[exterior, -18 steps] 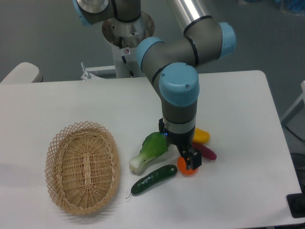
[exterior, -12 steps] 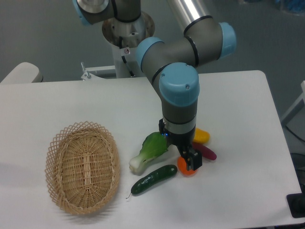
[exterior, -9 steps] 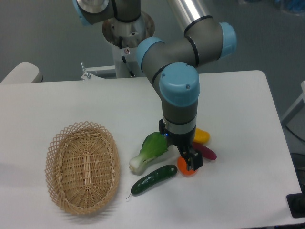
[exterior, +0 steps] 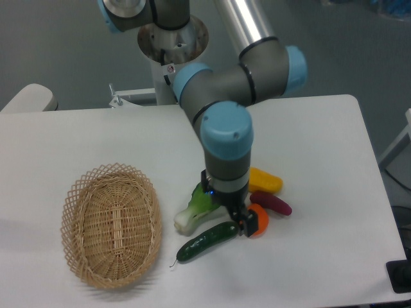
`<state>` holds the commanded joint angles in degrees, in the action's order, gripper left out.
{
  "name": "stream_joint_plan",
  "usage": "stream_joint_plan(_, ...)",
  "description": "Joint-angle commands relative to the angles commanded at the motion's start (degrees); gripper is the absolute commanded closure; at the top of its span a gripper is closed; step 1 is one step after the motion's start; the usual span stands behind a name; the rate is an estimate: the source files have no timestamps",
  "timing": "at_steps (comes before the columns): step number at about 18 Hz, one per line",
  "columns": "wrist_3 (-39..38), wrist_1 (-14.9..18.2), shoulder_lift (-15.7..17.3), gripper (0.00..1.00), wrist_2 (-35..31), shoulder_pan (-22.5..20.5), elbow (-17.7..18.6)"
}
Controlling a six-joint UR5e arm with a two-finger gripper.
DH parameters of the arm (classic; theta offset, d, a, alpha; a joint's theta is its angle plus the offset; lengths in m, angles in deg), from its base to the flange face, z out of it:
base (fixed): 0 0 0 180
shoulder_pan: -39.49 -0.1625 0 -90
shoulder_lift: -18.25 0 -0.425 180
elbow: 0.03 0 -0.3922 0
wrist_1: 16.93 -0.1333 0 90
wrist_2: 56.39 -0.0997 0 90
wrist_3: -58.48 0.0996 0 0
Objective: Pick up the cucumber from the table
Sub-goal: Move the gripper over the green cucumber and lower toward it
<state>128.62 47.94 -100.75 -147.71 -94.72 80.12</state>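
Note:
A slim dark green cucumber [exterior: 207,241] lies on the white table [exterior: 321,147] at the front, its thin stem tail pointing left toward the basket. My gripper [exterior: 241,222] hangs well above the cucumber's right end, pointing down. Its black fingers have nothing held, but the wrist covers most of them, so I cannot make out their state. The cucumber rests free on the table.
A leafy light green vegetable [exterior: 192,210] with a white base lies just behind the cucumber. An orange piece [exterior: 259,222], a purple eggplant [exterior: 275,204] and a yellow piece [exterior: 266,180] crowd to the gripper's right. A wicker basket [exterior: 111,222] stands at the left.
The arm has swung left; the gripper has shifted from over the orange piece to the cucumber's right end. The objects have not moved.

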Motion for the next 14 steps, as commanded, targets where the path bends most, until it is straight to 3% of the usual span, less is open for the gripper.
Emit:
stream_joint_plan(5,-1.23,-4.22,-3.78,0.00,-7.89,2.02,0.88)
stream_joint_plan(9,0.26,-4.75,-5.54,0.00,-8.09,2.11,0.27)
stream_joint_plan(14,8.68,-5.01,-7.38,0.00,-8.00,1.76,0.00)
